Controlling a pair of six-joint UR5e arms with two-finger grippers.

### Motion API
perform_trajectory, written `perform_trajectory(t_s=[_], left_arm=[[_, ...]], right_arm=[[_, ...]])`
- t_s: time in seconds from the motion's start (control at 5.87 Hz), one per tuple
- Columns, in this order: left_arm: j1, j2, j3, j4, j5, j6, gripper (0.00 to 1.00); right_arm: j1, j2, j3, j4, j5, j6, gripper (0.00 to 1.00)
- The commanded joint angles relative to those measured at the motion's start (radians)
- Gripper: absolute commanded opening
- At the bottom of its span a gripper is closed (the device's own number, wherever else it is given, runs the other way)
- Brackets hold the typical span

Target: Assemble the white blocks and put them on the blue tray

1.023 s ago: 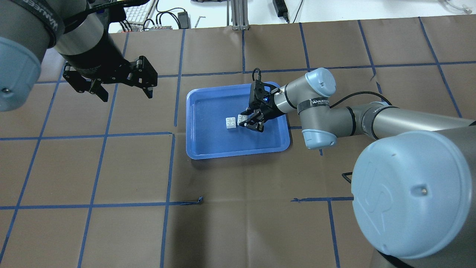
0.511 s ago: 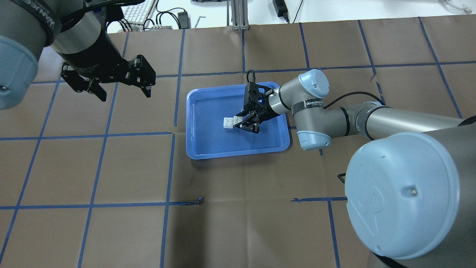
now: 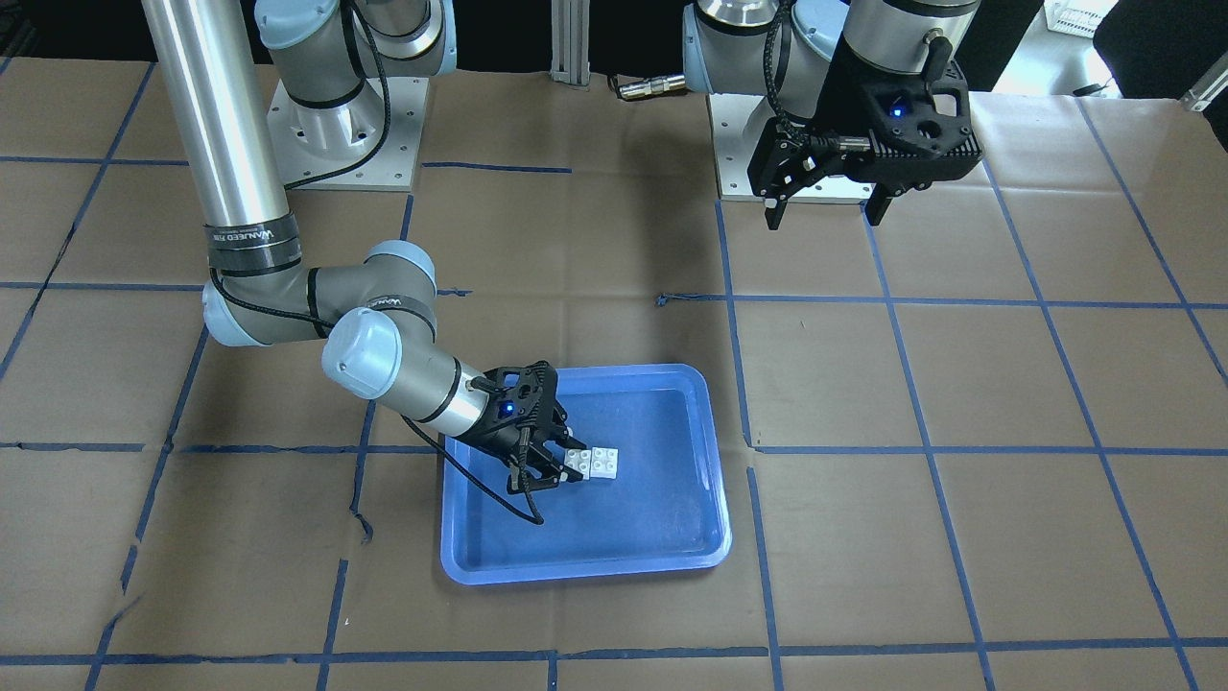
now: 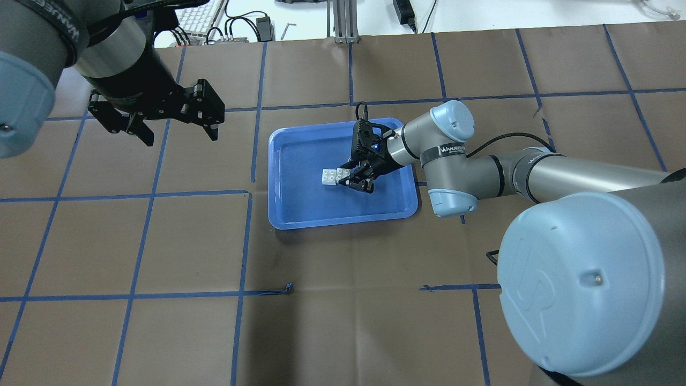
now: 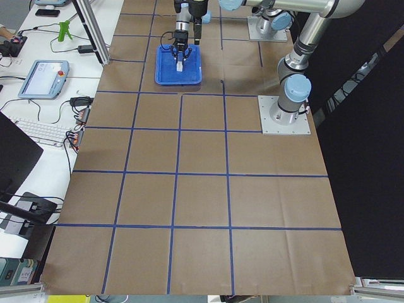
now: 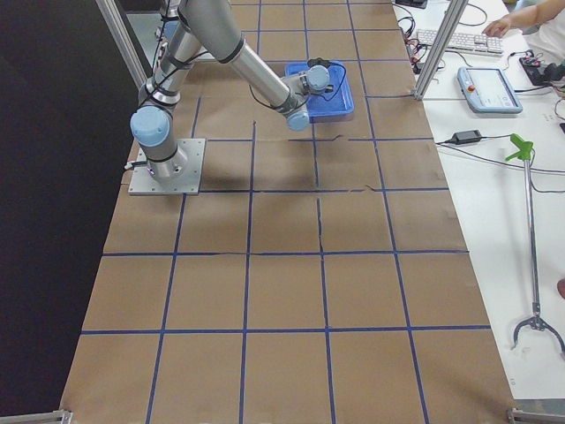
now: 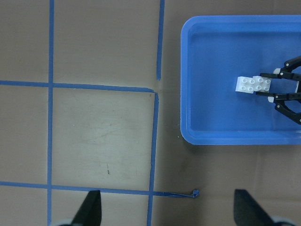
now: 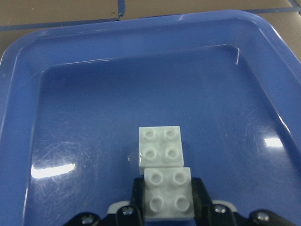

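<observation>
Two white blocks (image 8: 162, 162) sit together on the blue tray (image 4: 303, 201), one of them in my right claw (image 4: 345, 176).

My right claw is closed down to the width of the near block (image 8: 168, 195), with a finger pressed against each of its side walls, low over the tray's glossy base and toward its middle. That block touches the far block (image 8: 160, 146), set slightly to one side, and both are studs-up. It seems to lap a little over its neighbour's edge, though I cannot say whether any studs are engaged. My left claw (image 4: 182, 139) hangs spread wide with nothing in it, above the brown desk (image 4: 161, 241) with its blue tape grid, well apart from the tray.
</observation>
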Motion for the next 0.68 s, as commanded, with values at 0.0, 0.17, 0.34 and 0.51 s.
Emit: perform_trajectory(t_s=[0.0, 0.17, 0.34, 0.51], left_arm=[[0.001, 0.0, 0.0, -0.003, -0.014, 0.0, 0.99], [0.01, -0.002, 0.0, -0.003, -0.073, 0.0, 0.99], [0.01, -0.008, 0.0, -0.006, -0.068, 0.044, 0.99], [0.012, -0.009, 0.008, -0.006, -0.066, 0.087, 0.99]], right_arm=[[0.0, -0.001, 0.001, 0.002, 0.0, 0.002, 0.22], [0.0, -0.001, 0.001, 0.002, 0.001, 0.002, 0.23], [0.0, -0.001, 0.001, -0.001, 0.004, 0.004, 0.37], [0.0, 0.0, 0.0, -0.004, 0.012, 0.001, 0.57]])
